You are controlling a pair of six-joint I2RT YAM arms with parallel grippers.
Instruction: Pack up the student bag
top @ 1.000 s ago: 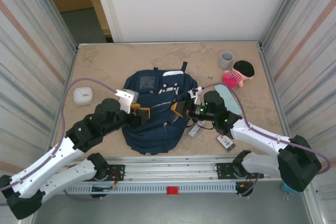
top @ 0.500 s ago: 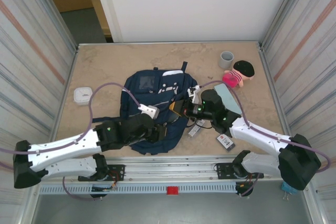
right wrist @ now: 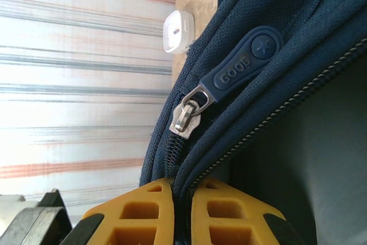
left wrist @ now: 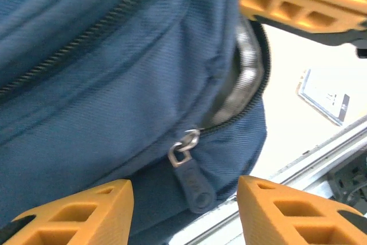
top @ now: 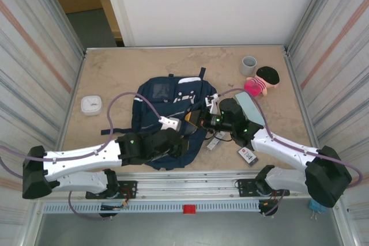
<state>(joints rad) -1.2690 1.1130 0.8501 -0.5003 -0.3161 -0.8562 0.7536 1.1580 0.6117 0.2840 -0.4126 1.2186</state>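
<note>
The student bag [top: 167,99], a navy backpack, lies flat in the middle of the table. My left gripper [top: 183,142] hovers low at its near right corner. In the left wrist view the left gripper [left wrist: 183,192] is open, and a dark blue zipper pull [left wrist: 195,186] hangs between the orange fingers [left wrist: 86,210] without touching either. Beside it the zipper gapes, showing grey lining [left wrist: 243,78]. My right gripper [top: 193,118] is at the bag's right side. In its wrist view the right gripper [right wrist: 182,196] is shut on the bag's zipper edge, just below a metal slider [right wrist: 186,117].
A white round device [top: 91,105] lies left of the bag. A grey cup [top: 248,64] and a doll [top: 262,80] are at the back right. A pale flat item [top: 252,109] and a small card [top: 249,156] lie right of the bag. The metal rail [top: 190,191] runs along the near edge.
My left arm has swung from the bag's left side down to its near right corner, ending over the zipper pull. The right gripper has kept its pinch and place.
</note>
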